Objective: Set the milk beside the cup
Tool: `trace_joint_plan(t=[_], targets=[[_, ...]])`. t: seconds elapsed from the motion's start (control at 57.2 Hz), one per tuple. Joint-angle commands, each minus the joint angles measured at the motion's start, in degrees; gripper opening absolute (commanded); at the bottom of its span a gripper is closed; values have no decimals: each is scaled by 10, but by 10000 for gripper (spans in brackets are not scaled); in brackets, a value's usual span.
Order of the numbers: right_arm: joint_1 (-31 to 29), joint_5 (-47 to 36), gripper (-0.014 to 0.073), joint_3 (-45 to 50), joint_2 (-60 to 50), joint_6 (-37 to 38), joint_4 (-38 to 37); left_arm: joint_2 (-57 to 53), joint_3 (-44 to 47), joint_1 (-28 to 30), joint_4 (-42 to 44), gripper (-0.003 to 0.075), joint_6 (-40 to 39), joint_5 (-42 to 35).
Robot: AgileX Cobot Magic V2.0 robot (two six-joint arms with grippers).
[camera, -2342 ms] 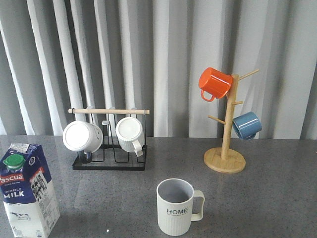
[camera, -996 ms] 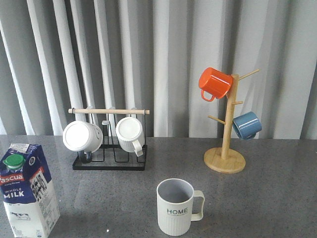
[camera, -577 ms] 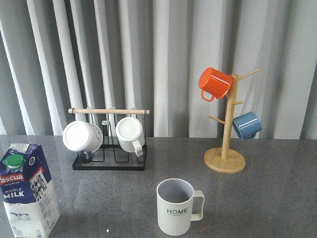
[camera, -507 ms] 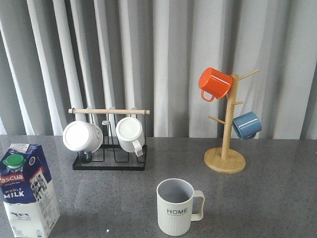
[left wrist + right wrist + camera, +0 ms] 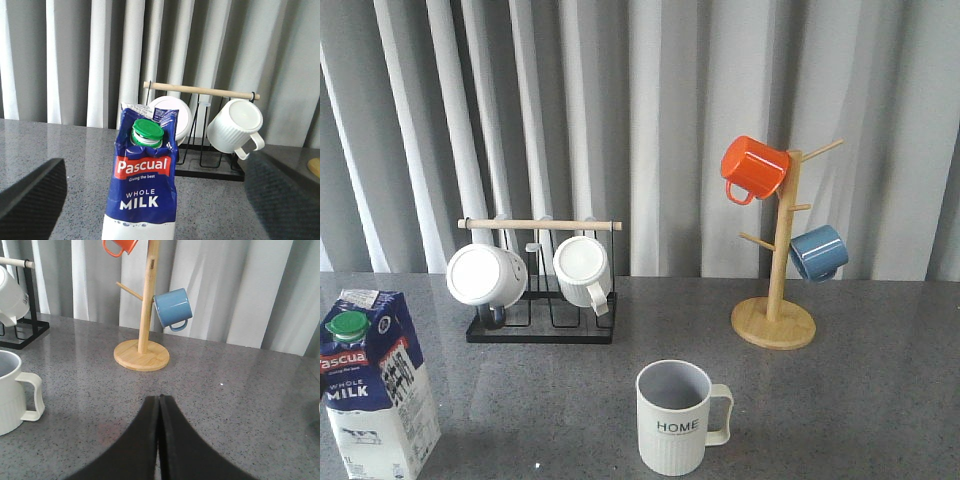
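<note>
The milk (image 5: pixel 375 385), a blue-and-white carton with a green cap, stands upright at the table's front left. The cup (image 5: pixel 672 420), a smooth pale mug marked "HOME", stands at the front centre, well apart from the milk. Neither gripper shows in the front view. In the left wrist view my left gripper (image 5: pixel 155 160) is open wide, with the milk (image 5: pixel 145 185) standing between its fingers, which are well apart from its sides. In the right wrist view my right gripper (image 5: pixel 160 399) is shut and empty above the table, and the cup (image 5: pixel 10 390) shows at the picture's edge.
A black wire rack (image 5: pixel 542 330) with a wooden bar holds two white mugs (image 5: pixel 485 275) (image 5: pixel 582 268) behind the milk. A wooden mug tree (image 5: pixel 775 322) at the back right carries an orange mug (image 5: pixel 753 167) and a blue mug (image 5: pixel 817 252). Grey curtain behind.
</note>
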Motion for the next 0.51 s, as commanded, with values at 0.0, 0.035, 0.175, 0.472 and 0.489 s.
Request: trace_joint_plan(t=[0.0, 0.035, 0.175, 0.472, 0.489], targets=[[-4, -39, -6, -16, -2, -4, -5, 26, -22, 2, 17, 726, -6, -66], [-4, -39, -6, -16, -2, -4, -5, 38, -25, 2, 25, 725, -6, -74], [-4, -39, -6, -16, -2, -4, -5, 80, -48, 2, 27, 722, -16, -76], [-4, -39, -6, -16, -2, -4, -5, 137, -95, 2, 41, 722, -18, -76], [-4, -39, -6, -16, -2, -4, -5, 141, -98, 2, 40, 722, -18, -76]])
